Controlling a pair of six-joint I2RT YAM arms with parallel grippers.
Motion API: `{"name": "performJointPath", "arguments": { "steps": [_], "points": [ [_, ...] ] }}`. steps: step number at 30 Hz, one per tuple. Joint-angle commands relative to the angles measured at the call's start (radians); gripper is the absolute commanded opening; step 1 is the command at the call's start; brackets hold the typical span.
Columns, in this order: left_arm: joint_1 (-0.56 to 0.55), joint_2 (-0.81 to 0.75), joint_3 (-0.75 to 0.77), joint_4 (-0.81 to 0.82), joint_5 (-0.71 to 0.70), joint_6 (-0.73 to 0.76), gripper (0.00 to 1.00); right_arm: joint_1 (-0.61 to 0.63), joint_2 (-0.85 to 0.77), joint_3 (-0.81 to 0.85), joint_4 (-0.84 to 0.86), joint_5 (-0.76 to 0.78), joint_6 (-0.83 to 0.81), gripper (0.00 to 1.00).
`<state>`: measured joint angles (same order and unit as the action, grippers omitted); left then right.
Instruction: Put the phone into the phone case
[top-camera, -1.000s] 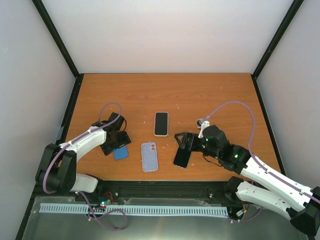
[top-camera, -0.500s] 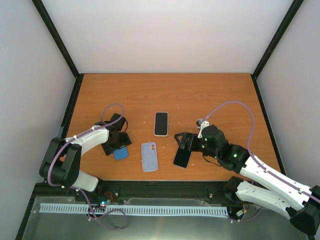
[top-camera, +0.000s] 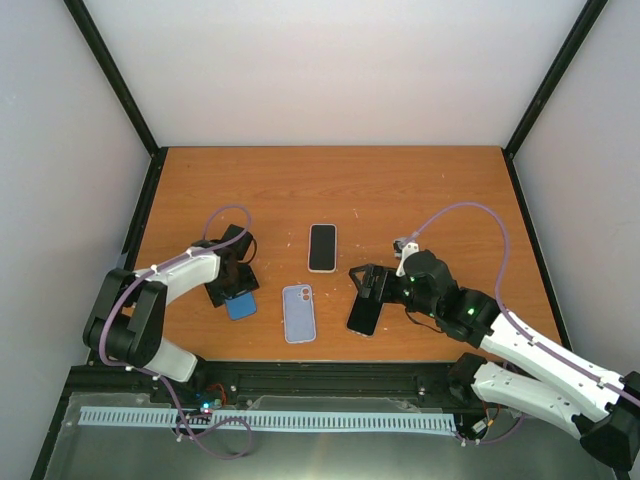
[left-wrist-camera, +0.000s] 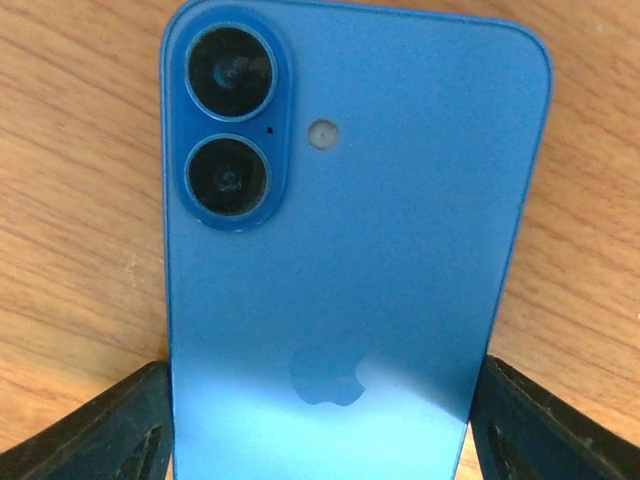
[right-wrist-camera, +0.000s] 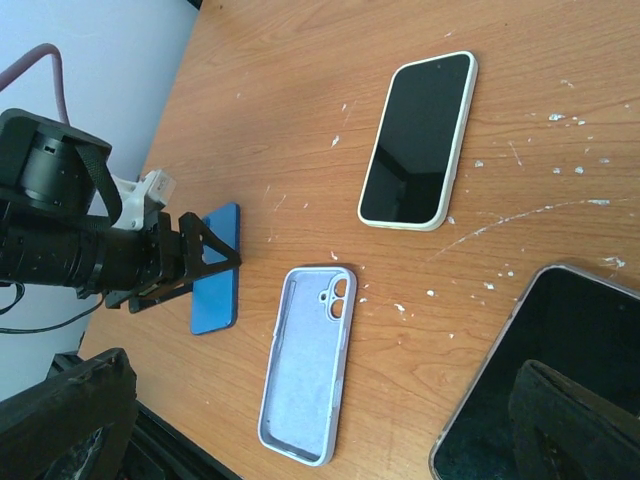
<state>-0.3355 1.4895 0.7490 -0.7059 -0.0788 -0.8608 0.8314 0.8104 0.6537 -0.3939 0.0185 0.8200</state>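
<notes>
Flat on the wooden table (top-camera: 420, 190), back upward, lies the blue phone (left-wrist-camera: 350, 270), its two camera lenses at the end nearest the left wrist camera. It sits near the table's front left, just to the left of the phone case (top-camera: 298, 313) and apart from it. The left gripper (top-camera: 232, 290) is down over the phone's middle, and in the wrist view its black fingers (left-wrist-camera: 110, 430) press against the two long edges, so it is clamped on the phone.

The phone case is pale lavender and lies open side up, its camera cut-out at the far end, roughly midway between the two arms.

To the right of the case a black phone (top-camera: 364, 316) lies screen up, slightly slanted. The right gripper (top-camera: 366, 284) hangs over its far end with the fingers (right-wrist-camera: 70, 420) spread wide; one finger is above the dark screen, and it does not touch the glass.

Farther back, beyond the case, a white-rimmed phone (top-camera: 322, 247) lies screen up, well clear of both grippers
</notes>
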Motion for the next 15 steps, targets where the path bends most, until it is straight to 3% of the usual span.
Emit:
{"name": "performJointPath", "arguments": {
  "steps": [1,9,15],
  "points": [
    [0.008,0.043,-0.009,0.023,0.038,0.025,0.67,-0.005,-0.023,-0.006,0.0,0.011,0.013,1.0],
    [0.007,-0.033,-0.014,0.084,0.227,0.069,0.58,-0.004,0.015,-0.049,0.112,-0.136,0.008,1.0],
    [0.007,-0.123,-0.041,0.147,0.394,0.057,0.55,0.006,0.094,-0.079,0.255,-0.235,0.008,0.9]
  ]
}}
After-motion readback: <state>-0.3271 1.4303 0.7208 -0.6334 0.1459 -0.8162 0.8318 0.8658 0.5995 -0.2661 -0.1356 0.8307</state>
